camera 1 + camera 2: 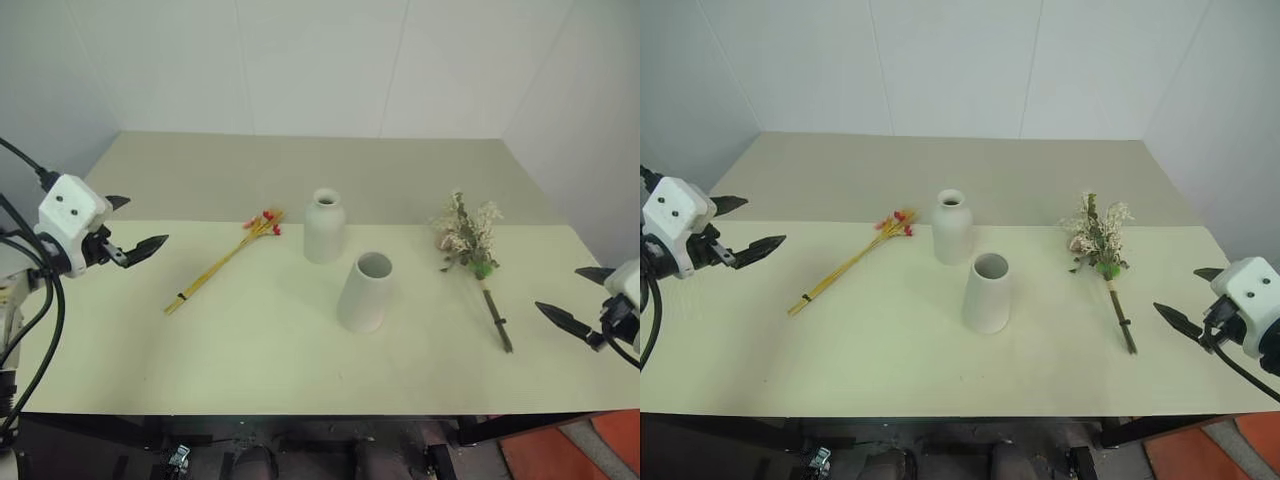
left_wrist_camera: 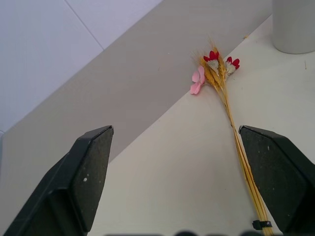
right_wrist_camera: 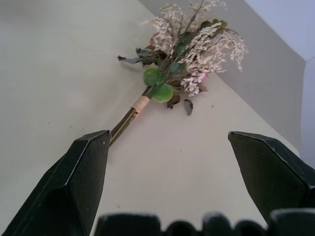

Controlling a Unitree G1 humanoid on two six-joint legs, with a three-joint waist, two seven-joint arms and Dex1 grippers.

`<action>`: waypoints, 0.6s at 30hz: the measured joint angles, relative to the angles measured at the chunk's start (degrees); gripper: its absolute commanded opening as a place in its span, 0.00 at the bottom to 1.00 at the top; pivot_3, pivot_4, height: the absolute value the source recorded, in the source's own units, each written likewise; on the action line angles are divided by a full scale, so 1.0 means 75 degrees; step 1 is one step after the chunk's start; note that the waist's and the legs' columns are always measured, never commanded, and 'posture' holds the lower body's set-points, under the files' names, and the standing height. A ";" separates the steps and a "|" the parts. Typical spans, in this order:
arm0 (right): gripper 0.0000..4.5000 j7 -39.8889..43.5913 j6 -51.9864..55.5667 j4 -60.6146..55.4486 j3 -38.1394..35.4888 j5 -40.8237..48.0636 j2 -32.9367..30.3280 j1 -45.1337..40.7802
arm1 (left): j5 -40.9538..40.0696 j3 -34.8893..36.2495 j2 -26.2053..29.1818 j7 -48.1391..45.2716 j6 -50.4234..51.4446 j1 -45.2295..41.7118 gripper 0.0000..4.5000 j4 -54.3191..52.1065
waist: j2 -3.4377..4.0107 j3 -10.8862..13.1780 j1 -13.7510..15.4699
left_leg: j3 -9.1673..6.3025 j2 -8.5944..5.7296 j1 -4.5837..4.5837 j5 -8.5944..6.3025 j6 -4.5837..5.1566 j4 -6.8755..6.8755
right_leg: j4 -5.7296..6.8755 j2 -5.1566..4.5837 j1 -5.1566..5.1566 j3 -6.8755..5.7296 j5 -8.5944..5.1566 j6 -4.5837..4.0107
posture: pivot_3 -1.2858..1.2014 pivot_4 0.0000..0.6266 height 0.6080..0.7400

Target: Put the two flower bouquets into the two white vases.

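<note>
Just ahead of the wide-open right gripper (image 1: 1185,300) lies the rose bouquet (image 1: 1102,255), stem end nearest; left gripper (image 1: 745,228) open too.

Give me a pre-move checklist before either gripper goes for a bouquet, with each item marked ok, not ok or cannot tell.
1. Left gripper open and holding nothing: ok.
2. Right gripper open and holding nothing: ok.
3. Yellow-stalk bundle lies flat on the table, apart from both vases, on the left gripper's side: ok.
4. Rose bouquet lies flat, stem end toward the right gripper: ok.
5. Bottle vase and cone vase upright, mouths showing nothing inside: ok.
6. Bouquet stems thin enough for the bottle vase's narrow neck: cannot tell.
</note>
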 measured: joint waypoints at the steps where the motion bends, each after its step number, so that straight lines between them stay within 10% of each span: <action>1: 1.00 -0.0013 -0.0001 -0.0048 -0.0002 -0.0008 0.0057 0.0094 | -0.0004 -0.0032 -0.0033 0.0002 0.0019 -0.0024 0.99 0.0005 | 0.0000 0.0000 0.0009 | 0.0000 -0.0001 -0.0001 0.0000 0.0000 0.0001 | -0.0001 -0.0002 0.0000 0.0000 0.0000 0.0000 | 0.52 0.24 1.00; 18: 1.00 0.0172 0.0144 -0.0118 -0.0146 0.0216 -0.0061 0.0020 | -0.0010 -0.0129 -0.0058 -0.0184 0.0005 -0.0093 0.99 0.0045 | 0.0000 0.0000 -0.0025 | 0.0000 -0.0001 0.0008 0.0000 0.0000 0.0005 | 0.0000 0.0000 0.0005 0.0001 -0.0007 -0.0021 | 0.52 0.24 1.00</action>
